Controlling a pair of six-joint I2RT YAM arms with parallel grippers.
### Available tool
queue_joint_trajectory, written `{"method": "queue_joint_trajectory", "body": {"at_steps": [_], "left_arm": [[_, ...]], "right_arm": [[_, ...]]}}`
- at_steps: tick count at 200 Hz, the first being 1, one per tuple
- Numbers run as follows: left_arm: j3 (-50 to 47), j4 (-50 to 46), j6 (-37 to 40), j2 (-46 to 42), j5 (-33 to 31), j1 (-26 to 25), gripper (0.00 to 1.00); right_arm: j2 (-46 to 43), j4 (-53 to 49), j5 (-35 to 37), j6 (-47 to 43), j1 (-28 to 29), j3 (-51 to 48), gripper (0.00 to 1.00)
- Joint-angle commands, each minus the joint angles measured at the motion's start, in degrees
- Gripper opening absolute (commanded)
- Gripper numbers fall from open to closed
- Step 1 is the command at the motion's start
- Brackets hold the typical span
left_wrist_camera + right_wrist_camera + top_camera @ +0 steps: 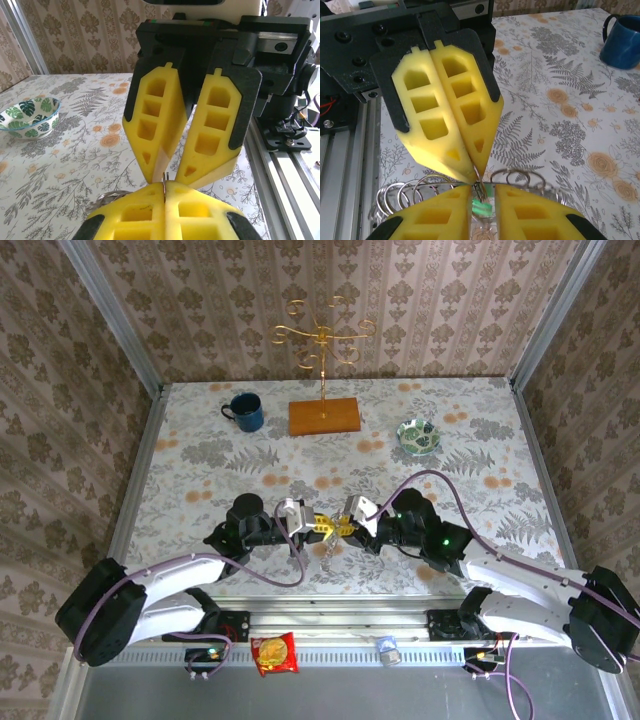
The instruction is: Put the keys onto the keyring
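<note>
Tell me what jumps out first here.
The left gripper and right gripper meet tip to tip above the table's near middle, with wire rings and a green key head caught at their tips. Behind, a gold hook stand rises from a wooden base at the far edge.

Mug (243, 411) left of stand (324, 417) — bowl (419, 435) right.

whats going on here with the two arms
The two arms meet tip to tip over the near middle of the table. The left gripper is shut on the keyring, which looks like a bunch of wire loops. The right gripper faces it, fingers still closing near what looks like the green key, right at the ring. It seems to be mid-handover; whether the key is on the ring yet I cannot tell.
</note>
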Motion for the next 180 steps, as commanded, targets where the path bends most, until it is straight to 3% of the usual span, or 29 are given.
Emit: {"method": "queue_joint_trajectory", "body": {"at_steps": [1, 24, 41, 60, 78, 91, 127, 155, 180], "left_arm": [[-0.33, 5.05, -0.09, 0.61, 2.66, 0.12, 0.0], [-0.35, 6.48, -0.66, 1.3, 2.91, 0.09, 0.0], [-0.39, 7.04, -0.9, 1.67, 2.91, 0.08, 0.0], [-0.48, 5.98, -0.65, 1.61, 1.17, 0.15, 0.0], [0.23, 0.47, 1.14, 0.2, -0.98, 0.16, 0.23], [1.49, -6.2, 4.17, -1.52, -1.21, 0.13, 0.28], [5.76, -20.94, 11.1, -3.77, -2.62, 0.0, 0.26], [7.76, -23.74, 12.38, -3.37, -2.38, 0.0, 0.25], [8.85, -24.4, 12.77, -2.59, -2.02, 0.06, 0.17]], "right_arm": [[0.76, 2.68, -2.12, 0.4, -0.21, 0.56, 0.19], [1.77, 3.2, -3.07, 0.4, -0.28, 0.91, 0.13], [1.93, 3.26, -3.72, 0.31, -0.5, 1.01, 0.0], [1.29, 2.09, -3.36, -0.39, -1.0, 1.22, 0.0], [0.32, -2.25, -1.91, -2.62, -1.09, 2.45, 0.0], [0.28, -7.47, -1.22, -4.96, -1.09, 4.55, 0.0], [2.39, -19.04, 0.1, -10.9, -0.68, 10.6, 0.0], [4.87, -24.89, 1.07, -14.28, 0.48, 14.92, 0.0], [6.98, -28.61, 1.99, -17.21, 2.03, 18.16, 0.0]]}}
